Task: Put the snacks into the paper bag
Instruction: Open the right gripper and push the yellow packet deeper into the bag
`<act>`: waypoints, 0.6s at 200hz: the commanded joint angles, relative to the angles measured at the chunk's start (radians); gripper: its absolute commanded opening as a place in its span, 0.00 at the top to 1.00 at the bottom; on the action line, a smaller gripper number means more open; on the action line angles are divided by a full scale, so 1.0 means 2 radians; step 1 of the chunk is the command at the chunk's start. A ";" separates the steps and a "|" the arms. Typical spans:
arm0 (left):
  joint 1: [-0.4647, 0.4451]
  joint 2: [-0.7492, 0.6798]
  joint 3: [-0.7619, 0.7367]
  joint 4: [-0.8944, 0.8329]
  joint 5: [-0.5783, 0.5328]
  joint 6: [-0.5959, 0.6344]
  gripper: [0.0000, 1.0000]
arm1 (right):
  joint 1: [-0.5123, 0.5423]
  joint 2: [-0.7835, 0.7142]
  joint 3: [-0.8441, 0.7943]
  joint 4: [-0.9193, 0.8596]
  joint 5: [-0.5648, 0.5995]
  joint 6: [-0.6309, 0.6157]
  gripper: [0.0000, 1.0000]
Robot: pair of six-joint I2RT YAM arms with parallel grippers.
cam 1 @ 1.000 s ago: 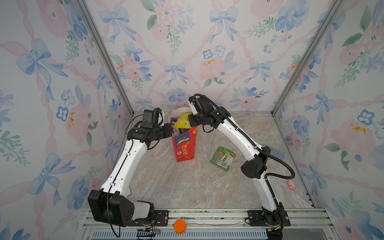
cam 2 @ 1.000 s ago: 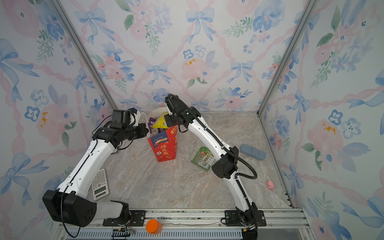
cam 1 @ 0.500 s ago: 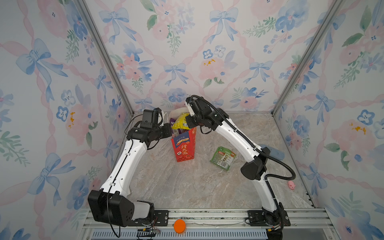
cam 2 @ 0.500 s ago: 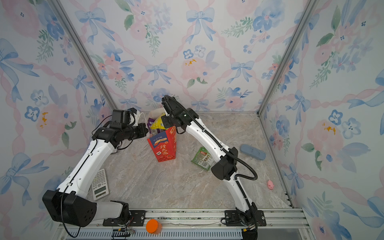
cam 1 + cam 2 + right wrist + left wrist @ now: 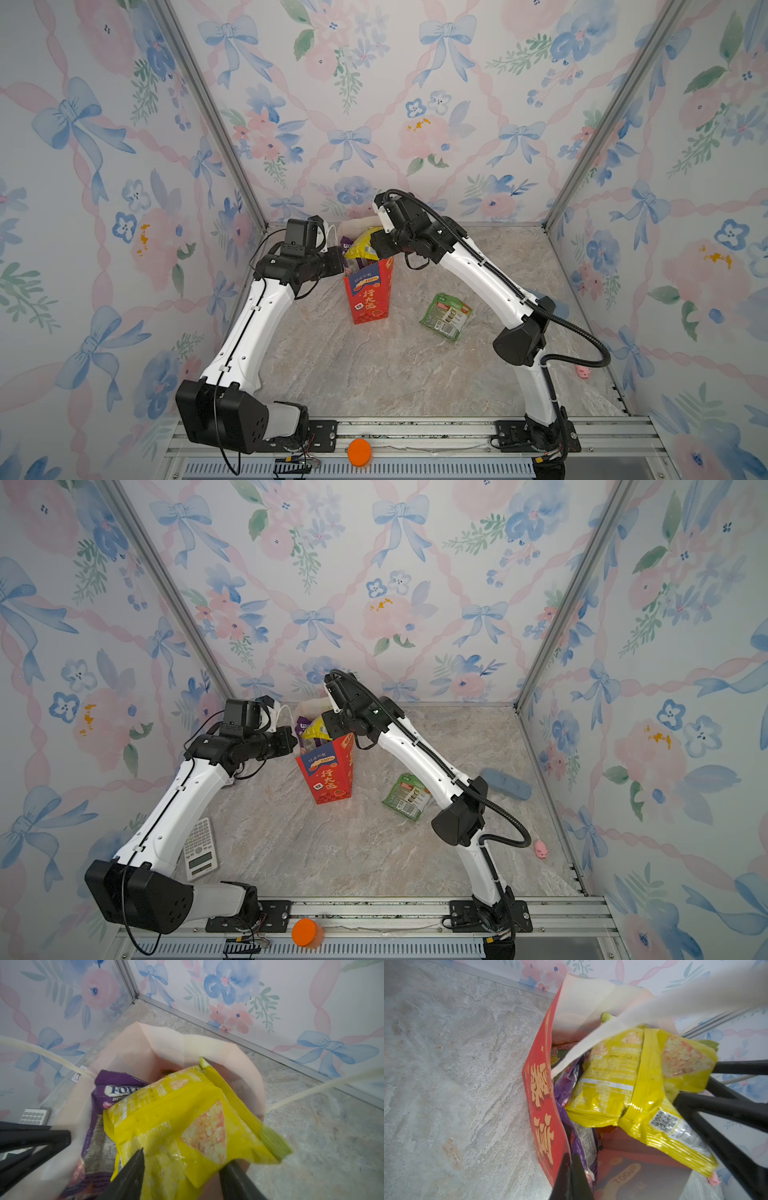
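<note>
Paper bag (image 5: 370,291) depths hidden under yellow packet (image 5: 187,1122); left end effector (image 5: 570,1160) pinches rim, right end effector (image 5: 188,1156) spread.

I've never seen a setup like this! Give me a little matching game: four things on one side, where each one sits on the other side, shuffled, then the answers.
Things:
1. yellow packet
2. green packet
3. calculator
4. orange round object

Places:
A. on the metal rail at the front
B. lying flat on the tabletop, to the right of the paper bag
C. poking out of the paper bag's mouth
D. on the tabletop beside the left arm

Pairs: 1-C, 2-B, 3-D, 4-A
</note>
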State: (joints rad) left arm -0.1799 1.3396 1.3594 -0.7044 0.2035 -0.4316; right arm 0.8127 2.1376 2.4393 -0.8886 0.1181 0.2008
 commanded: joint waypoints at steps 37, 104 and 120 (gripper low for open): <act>0.001 -0.008 0.002 -0.015 0.006 -0.001 1.00 | 0.010 -0.080 -0.025 0.020 -0.016 -0.010 0.30; 0.001 -0.008 0.001 -0.015 0.004 0.000 1.00 | 0.018 -0.053 -0.001 -0.047 -0.017 -0.005 0.50; 0.002 -0.008 0.002 -0.015 0.004 0.000 1.00 | 0.019 -0.049 -0.006 -0.056 -0.017 0.000 0.53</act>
State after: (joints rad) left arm -0.1799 1.3392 1.3594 -0.7048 0.2070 -0.4313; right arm 0.8371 2.0136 2.4088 -0.9245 0.0887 0.1921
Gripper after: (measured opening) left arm 0.048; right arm 0.488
